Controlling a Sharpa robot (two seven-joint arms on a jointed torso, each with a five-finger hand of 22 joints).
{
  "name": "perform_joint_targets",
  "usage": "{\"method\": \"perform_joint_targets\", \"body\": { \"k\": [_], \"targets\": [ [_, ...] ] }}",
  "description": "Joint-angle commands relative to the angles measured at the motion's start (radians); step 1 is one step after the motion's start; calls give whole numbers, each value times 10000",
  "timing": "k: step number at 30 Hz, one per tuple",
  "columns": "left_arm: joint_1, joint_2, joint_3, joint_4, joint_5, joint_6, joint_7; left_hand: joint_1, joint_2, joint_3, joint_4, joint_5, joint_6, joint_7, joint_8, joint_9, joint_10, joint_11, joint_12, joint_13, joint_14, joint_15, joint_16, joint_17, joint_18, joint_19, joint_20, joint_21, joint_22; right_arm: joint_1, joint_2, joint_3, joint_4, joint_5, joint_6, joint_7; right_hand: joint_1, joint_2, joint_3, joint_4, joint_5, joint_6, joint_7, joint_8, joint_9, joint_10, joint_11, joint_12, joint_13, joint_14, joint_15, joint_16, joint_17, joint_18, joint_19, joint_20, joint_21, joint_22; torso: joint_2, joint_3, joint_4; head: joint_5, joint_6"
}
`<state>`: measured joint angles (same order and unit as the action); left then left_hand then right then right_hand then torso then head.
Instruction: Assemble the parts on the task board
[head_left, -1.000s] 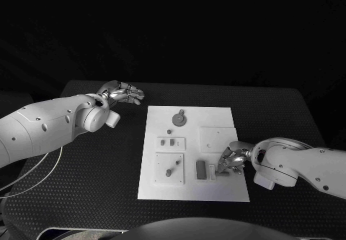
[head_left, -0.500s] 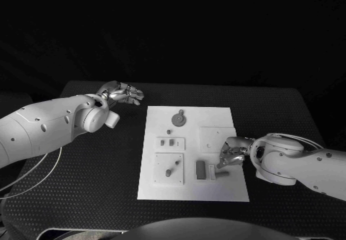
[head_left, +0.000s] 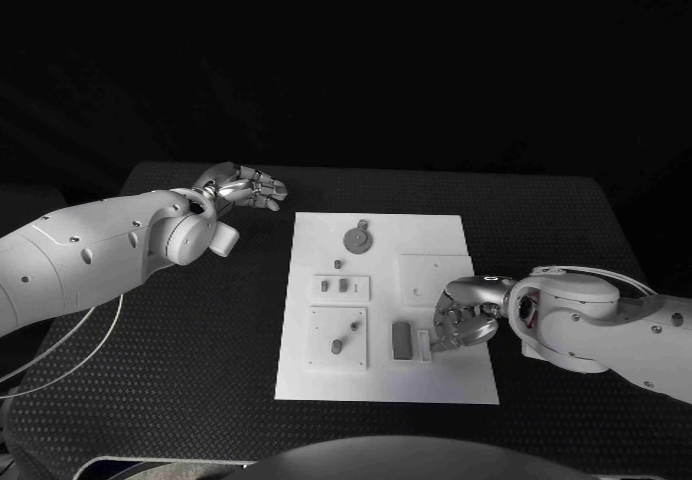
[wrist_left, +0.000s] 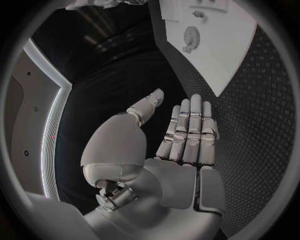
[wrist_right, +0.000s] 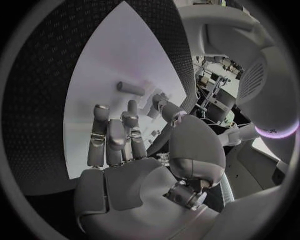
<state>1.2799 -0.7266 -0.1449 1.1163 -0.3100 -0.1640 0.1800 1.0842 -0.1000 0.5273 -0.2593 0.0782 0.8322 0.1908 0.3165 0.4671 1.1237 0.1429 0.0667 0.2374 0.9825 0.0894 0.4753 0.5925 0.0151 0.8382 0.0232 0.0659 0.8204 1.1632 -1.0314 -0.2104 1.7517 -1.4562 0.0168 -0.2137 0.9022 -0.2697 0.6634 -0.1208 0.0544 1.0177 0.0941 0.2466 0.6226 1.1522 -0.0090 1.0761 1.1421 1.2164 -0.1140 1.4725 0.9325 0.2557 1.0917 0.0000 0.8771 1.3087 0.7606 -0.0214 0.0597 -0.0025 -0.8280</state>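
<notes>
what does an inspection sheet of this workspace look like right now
surface: black table, textured top.
job's things: white task board lies flat mid-table; a round grey part sits near its far end; a dark bar-shaped part lies near its near end; a small cylinder part lies loose on the board ahead of the right hand.
clutter: nothing seen.
hands: left hand hangs over the table beyond the board's far left corner, fingers straight and together, holding nothing; right hand is over the board's near right part, nothing plainly in it.
cables: thin cable loops under the left arm.
surroundings: dark beyond the table, equipment behind the robot.
</notes>
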Motion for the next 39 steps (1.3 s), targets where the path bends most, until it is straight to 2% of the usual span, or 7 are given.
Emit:
{"method": "perform_joint_targets", "body": {
  "k": [1,6,20,26,30,36,39],
  "targets": [
    [8,28,5,16,56,149,48,-105,-33,-19,49,-46,-59,-14,38,-10,-54,-3,45,-12,63,13,-47,12,-151,0,8,34,-15,-3,25,-8,77,-1304,1104,849,-9,-152,-52,61,-43,-6,63,53,2,-95,-10,-31,-3,-107,17,-63,-55,61,-81,19,-40,80,-3,-8,-18,-11,-8],
    [8,29,5,10,56,166,43,-105,-31,-18,52,-46,-60,-13,38,-11,-54,-3,45,-12,64,13,-51,16,-151,0,8,34,-16,-3,68,-9,83,-2194,1321,798,29,-200,-121,-7,-44,-2,63,68,-1,-126,-7,-35,-2,-194,23,-80,-96,61,-157,33,-64,102,0,-3,-4,-14,-30],
    [8,3,5,17,56,183,19,-106,-28,-17,59,-46,-63,-13,38,-13,-57,-2,44,-13,67,13,-61,28,-151,-2,7,34,-18,-12,584,-24,-215,-4796,860,565,329,-170,-122,-235,-43,85,37,148,14,-126,-27,-27,-12,-243,18,-68,-86,61,-205,47,-72,135,1,-9,7,-23,-57],
    [8,-3,5,28,56,207,11,-106,-26,-16,61,-46,-64,-13,38,-14,-58,-2,43,-14,68,13,-65,33,-151,-3,7,34,-20,-15,643,-225,-245,-5127,1245,557,724,-107,-55,-515,-42,166,10,221,35,-111,-50,-22,-24,-259,8,-68,-91,61,-225,49,-76,147,-5,-12,7,-3,-75],
    [8,-14,4,23,56,210,4,-106,-22,-15,64,-45,-64,-13,39,-14,-58,-1,43,-14,69,13,-67,36,-151,-2,7,34,-20,-15,646,-253,-254,-5121,1441,604,952,-59,-51,-698,-43,256,-17,297,65,-97,-71,-20,-34,-263,-6,-65,-95,61,-221,66,-73,151,-1,-9,1,-4,-88],
    [8,1,4,22,56,240,-5,-114,-15,-16,75,-46,-65,-12,39,-15,-59,-1,43,-14,71,13,-73,43,-151,-3,9,34,-22,-15,638,-255,-262,-4996,1094,610,870,-22,-98,-649,-43,301,-30,340,83,-80,-83,-22,-45,-258,-12,-63,-100,61,-208,95,-77,146,2,-1,2,-25,-76],
    [7,4,3,18,56,241,-6,-118,-11,-16,81,-46,-66,-11,39,-16,-61,0,42,-15,73,13,-76,48,-151,-3,9,35,-23,-15,635,-254,-275,-4993,572,515,781,32,-101,-544,-42,299,-34,351,86,-63,-88,-23,-56,-250,-19,-62,-106,61,-187,105,-80,139,0,5,7,-20,-72]
  ]
}}
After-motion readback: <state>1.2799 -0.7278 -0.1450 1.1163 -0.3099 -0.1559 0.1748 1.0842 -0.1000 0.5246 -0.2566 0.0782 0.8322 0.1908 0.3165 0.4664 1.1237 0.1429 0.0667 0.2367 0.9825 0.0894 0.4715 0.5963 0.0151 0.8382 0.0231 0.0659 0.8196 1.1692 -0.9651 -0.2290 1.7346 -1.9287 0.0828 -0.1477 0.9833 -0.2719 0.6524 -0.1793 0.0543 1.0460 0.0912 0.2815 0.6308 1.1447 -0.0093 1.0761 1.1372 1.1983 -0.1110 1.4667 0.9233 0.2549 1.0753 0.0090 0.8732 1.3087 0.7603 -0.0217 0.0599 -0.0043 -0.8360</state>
